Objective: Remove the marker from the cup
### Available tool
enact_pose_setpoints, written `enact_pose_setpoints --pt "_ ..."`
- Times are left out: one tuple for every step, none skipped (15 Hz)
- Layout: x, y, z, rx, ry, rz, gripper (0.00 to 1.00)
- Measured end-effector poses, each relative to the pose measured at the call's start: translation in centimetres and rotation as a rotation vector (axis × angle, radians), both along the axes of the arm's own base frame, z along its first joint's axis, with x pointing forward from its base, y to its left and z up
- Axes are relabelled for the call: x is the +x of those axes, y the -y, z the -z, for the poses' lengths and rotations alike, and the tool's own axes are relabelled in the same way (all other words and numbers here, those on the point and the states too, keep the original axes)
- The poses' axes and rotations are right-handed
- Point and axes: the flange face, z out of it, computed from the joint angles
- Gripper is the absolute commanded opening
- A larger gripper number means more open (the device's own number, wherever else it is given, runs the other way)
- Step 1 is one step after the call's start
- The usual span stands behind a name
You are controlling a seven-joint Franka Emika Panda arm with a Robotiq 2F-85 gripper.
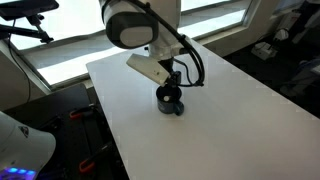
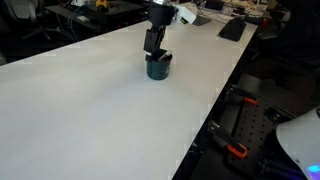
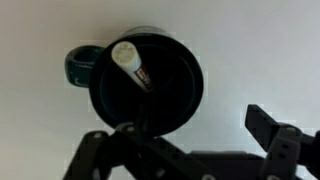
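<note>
We log gripper above and off to one side of cup, jaws spread wide, gripping nothing | marker inside cup, tip leaning toward cup's handle | cup upright on white table

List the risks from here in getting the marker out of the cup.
The marker leans to one side of the cup, off centre, so the open gripper may close beside it and miss. A finger could catch the rim on descent and tip or drag the cup.

Dark cup, marker aslant inside
</note>
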Motion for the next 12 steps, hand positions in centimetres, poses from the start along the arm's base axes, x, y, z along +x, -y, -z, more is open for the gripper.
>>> enact_pose_setpoints --pt "0.3 0.2 -0.3 -0.002 0.007 0.013 1.00" --pt "0.6 0.5 -0.5 -0.005 0.012 0.027 1.00" --pt "0.8 0.8 -0.7 -0.009 0.016 0.041 1.00" --pt "1.0 1.0 -0.9 -0.016 0.019 0.052 1.00" --pt "1.1 1.2 -1.0 -0.023 0.020 0.062 1.00" --pt "1.1 1.4 -1.0 -0.031 0.019 0.069 1.00" --pt "1.1 1.5 -1.0 -0.037 0.018 0.078 1.00" --pt "1.1 1.6 -1.0 -0.043 0.015 0.087 0.98" --pt "1.0 1.6 -1.0 -0.048 0.013 0.097 0.74" --pt "1.0 1.7 -1.0 -0.053 0.011 0.108 0.74" --pt "1.0 1.8 -1.0 -0.058 0.010 0.117 0.80" --pt "1.0 1.9 -1.0 -0.063 0.009 0.124 0.81"
